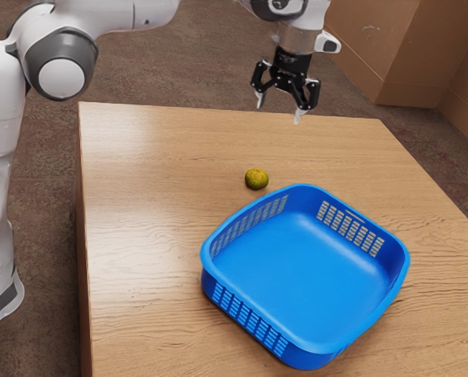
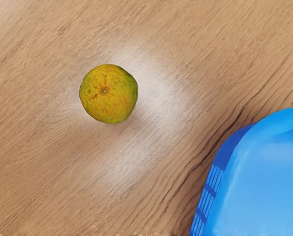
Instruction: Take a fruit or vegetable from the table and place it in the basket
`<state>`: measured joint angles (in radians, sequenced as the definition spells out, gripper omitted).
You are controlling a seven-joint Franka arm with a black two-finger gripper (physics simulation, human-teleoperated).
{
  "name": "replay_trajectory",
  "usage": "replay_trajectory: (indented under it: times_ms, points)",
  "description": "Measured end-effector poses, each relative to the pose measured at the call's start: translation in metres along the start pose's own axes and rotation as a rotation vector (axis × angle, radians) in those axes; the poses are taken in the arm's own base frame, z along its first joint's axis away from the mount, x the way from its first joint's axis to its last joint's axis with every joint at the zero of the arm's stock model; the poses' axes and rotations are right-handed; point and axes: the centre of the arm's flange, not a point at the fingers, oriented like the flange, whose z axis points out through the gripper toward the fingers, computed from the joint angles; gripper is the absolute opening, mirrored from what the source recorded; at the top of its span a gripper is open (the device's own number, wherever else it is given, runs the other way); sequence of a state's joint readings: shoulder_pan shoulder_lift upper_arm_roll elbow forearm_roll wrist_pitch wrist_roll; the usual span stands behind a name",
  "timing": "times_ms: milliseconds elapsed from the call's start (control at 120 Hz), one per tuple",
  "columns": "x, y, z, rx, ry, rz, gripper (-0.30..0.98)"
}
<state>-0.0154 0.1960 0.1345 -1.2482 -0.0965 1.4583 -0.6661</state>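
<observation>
My gripper hangs high over the table's far side in the exterior view, its two fingers spread wide and nothing between them. A round yellow-green citrus fruit rests on the table, lower than the gripper and just beyond the basket. The blue basket stands on the table with nothing inside. In the wrist view the fruit lies on the wood apart from the basket, whose corner and slotted side are visible.
The wooden table extends around the fruit and basket. Brown boxes stand on the floor beyond the table at the exterior view's upper right.
</observation>
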Motion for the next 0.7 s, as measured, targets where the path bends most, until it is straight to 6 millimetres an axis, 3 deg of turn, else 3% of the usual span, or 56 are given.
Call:
replay_trajectory:
  times_ms: [108, 183, 250, 383, 483, 608, 700]
  points:
    - [0.000, 0.001, 0.003, 0.006, -0.007, -0.054, 0.69]
    - [-0.010, 0.013, 0.004, -0.005, -0.018, -0.062, 0.69]
    - [-0.008, 0.017, 0.012, -0.003, -0.033, -0.096, 0.69]
    - [0.013, -0.003, 0.020, -0.004, -0.052, -0.182, 0.69]
    - [0.023, -0.006, 0.048, 0.028, -0.091, -0.188, 0.69]
    - [-0.011, -0.028, 0.083, 0.070, -0.078, -0.149, 0.68]
    - [-0.010, -0.033, 0.114, 0.078, -0.019, -0.092, 0.68]
